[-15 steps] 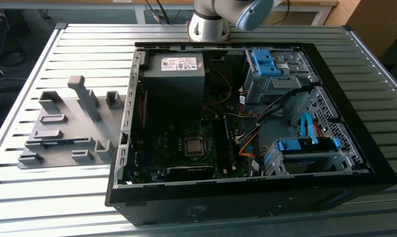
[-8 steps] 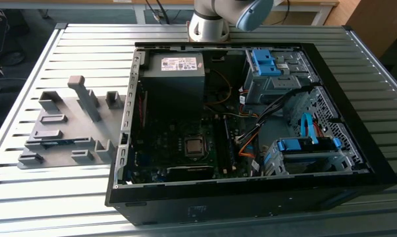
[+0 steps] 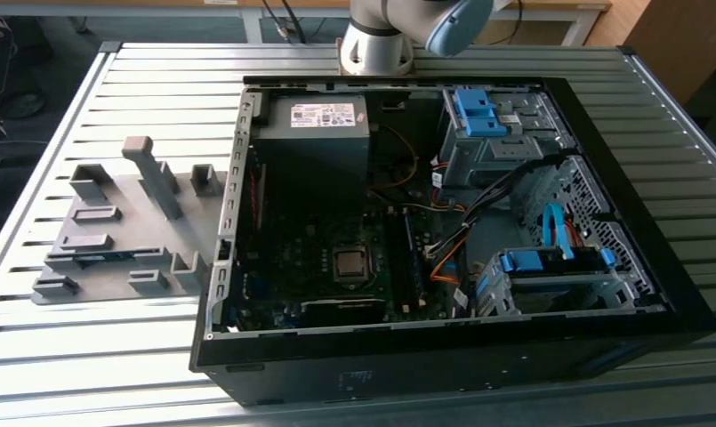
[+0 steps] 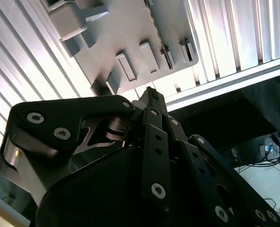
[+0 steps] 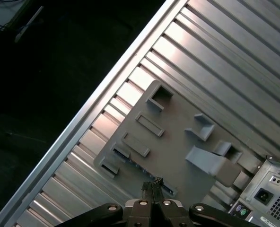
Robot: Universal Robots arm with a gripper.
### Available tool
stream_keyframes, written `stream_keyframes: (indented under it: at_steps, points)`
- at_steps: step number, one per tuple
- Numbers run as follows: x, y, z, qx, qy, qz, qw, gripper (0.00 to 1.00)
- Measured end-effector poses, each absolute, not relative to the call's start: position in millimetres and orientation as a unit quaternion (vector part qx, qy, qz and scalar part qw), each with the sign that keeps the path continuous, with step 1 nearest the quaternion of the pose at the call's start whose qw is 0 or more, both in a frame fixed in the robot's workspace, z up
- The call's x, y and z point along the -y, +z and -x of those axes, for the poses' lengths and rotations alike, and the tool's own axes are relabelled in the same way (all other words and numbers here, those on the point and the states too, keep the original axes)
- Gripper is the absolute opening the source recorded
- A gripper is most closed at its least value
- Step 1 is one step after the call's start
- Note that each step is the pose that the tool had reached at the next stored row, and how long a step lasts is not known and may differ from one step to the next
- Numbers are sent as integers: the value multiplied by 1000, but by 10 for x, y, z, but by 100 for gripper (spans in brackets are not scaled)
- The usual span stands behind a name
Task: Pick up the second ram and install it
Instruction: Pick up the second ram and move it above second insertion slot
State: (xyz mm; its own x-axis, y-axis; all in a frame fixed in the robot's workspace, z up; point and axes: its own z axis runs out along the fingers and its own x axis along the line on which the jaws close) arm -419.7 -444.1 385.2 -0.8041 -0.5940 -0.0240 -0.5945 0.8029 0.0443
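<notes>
A white printed label (image 3: 322, 115) sits on the power supply (image 3: 314, 133) at the upper middle of the exterior view, and a smaller sticker (image 3: 355, 378) is on the near outer wall of the open computer case (image 3: 642, 267); the print on both is too small to make out. The second ram (image 3: 104, 258) (image 5: 135, 164) lies in the grey holder plate (image 3: 126, 227) at the lower left of the exterior view, well apart from the motherboard (image 3: 298, 258). It shows as a thin blue-green strip between two grey end blocks. Its long axis runs roughly left to right across that view, along the slats of the aluminium tabletop (image 3: 97, 356); whether it rests flat or on edge cannot be told. Around it on the plate stand several more grey blocks and a tall slanted post (image 3: 156, 178), and the case wall rises just to the exterior view's right of the plate. Inside the case are the processor socket (image 3: 351, 264), blue drive caddies (image 3: 477, 111) and a tangle of orange and black cables (image 3: 453, 249). The arm (image 3: 375, 44) is based at the top edge behind the case. In both wrist views the gripper (image 5: 152, 185) (image 4: 152, 94) hangs near the holder plate. Its fingers (image 5: 146, 194) are pressed together with nothing seen between them, and the tips are high above the tabletop, well clear of the ram.
</notes>
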Motion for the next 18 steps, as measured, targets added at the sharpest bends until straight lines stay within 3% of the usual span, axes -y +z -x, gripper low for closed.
stream_keyframes:
  at_steps: [18]
  points:
    - [4441,3852,4197,-938,25,346,4,11]
